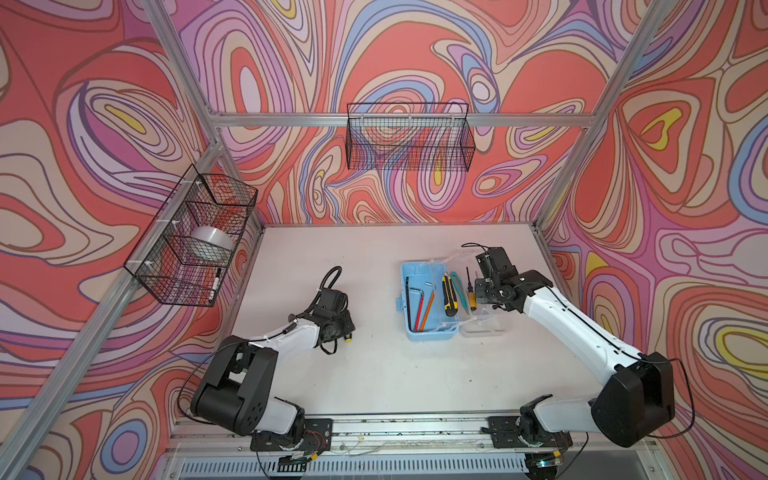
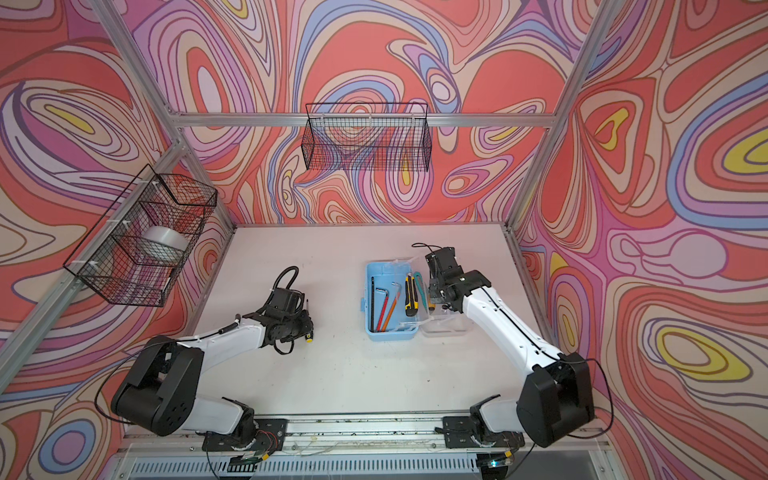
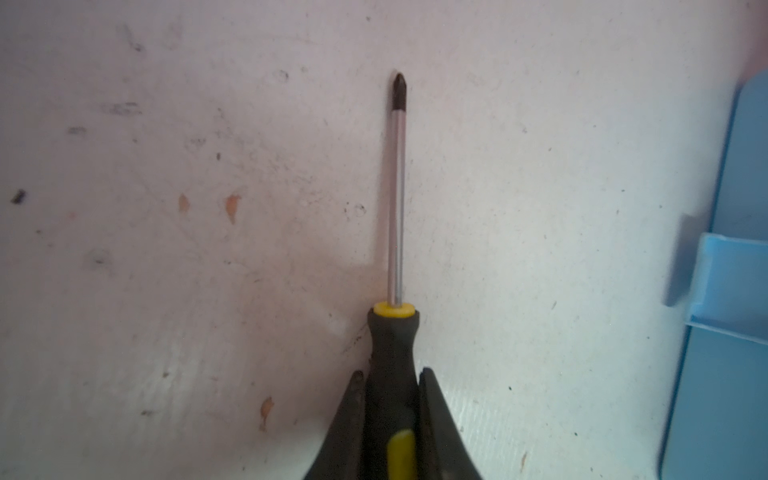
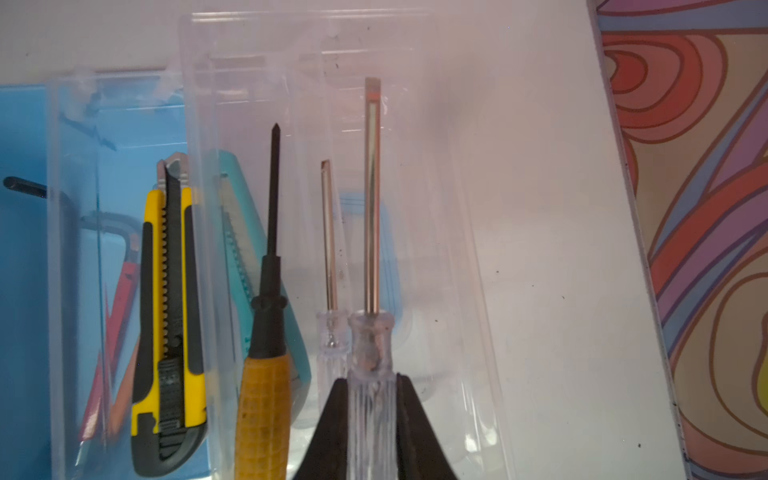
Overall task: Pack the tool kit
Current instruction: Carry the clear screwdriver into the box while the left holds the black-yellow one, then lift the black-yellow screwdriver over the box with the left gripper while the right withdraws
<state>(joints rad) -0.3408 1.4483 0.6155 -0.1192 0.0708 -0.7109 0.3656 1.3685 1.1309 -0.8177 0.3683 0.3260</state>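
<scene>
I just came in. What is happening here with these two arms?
Two robot arms are packing a tool kit. The left arm's jaws are shut on a black-and-yellow screwdriver near the table, left of the open blue box. The right arm's jaws grip a clear-handled screwdriver over the clear lid. Hex keys and a yellow utility knife already lie in the box.
</scene>
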